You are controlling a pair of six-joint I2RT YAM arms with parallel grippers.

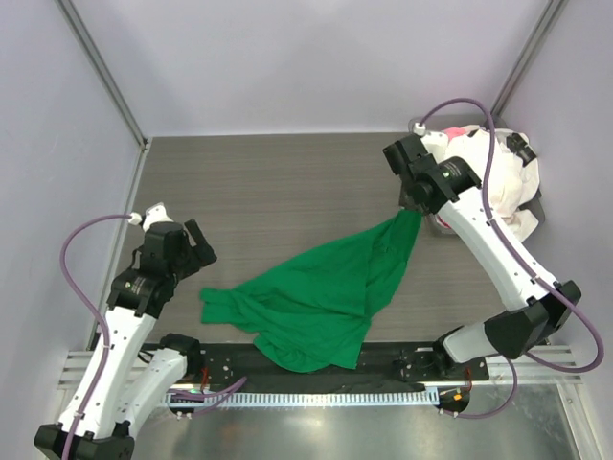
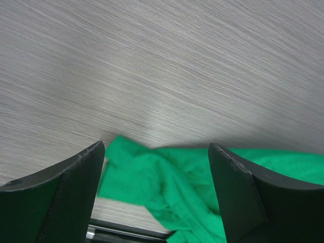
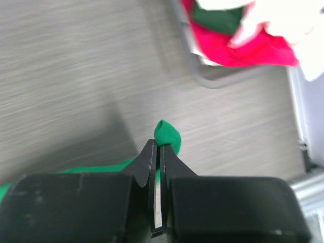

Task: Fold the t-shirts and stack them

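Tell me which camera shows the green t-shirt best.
Top external: the whole green t-shirt is in view, crumpled and only partly on the table, one corner held by the right gripper. Left wrist shows only a rumpled edge beyond the open left gripper; right wrist only the pinched tip.

We see bright, even, diffuse light from overhead. The green t-shirt (image 1: pixel 316 292) casts only a soft shadow on the surface (image 1: pixel 278 182). The right wrist view is blurred, the grain streaked; the red t-shirt (image 3: pixel 238 48) beyond the right pincer (image 3: pixel 158 146) is out of focus.
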